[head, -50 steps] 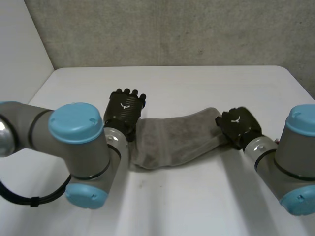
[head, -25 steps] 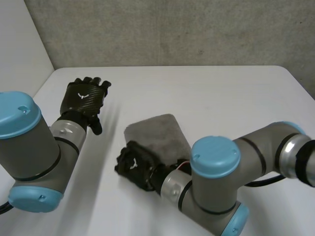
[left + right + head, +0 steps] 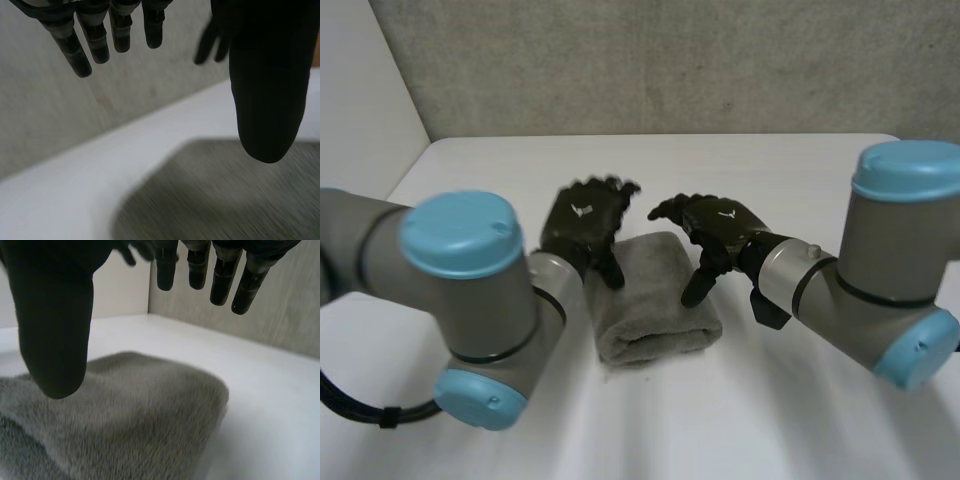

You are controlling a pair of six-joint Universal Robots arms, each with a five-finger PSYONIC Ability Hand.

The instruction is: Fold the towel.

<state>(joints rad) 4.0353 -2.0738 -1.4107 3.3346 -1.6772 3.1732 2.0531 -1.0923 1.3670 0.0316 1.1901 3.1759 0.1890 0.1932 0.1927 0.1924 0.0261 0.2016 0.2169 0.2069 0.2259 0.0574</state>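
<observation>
The grey towel (image 3: 655, 300) lies folded into a short thick bundle in the middle of the white table. My left hand (image 3: 582, 225) hovers over its far left corner, fingers straight and spread, holding nothing. My right hand (image 3: 715, 225) hangs over the far right corner, also open, its thumb pointing down toward the cloth. In the left wrist view the left hand (image 3: 265, 75) is above the towel (image 3: 225, 200) with a gap below the thumb. Likewise in the right wrist view, the right hand (image 3: 55, 315) is clear of the towel (image 3: 130, 415).
The white table (image 3: 800, 170) runs back to a grey wall (image 3: 670, 60). Its left edge meets a pale side wall (image 3: 360, 100). Both arms reach in from the near side, flanking the towel.
The towel, stretched long between both hands a second ago, is now folded over. The right hand carried its end across, let go and opened. The left hand swung away and came back over the towel.
</observation>
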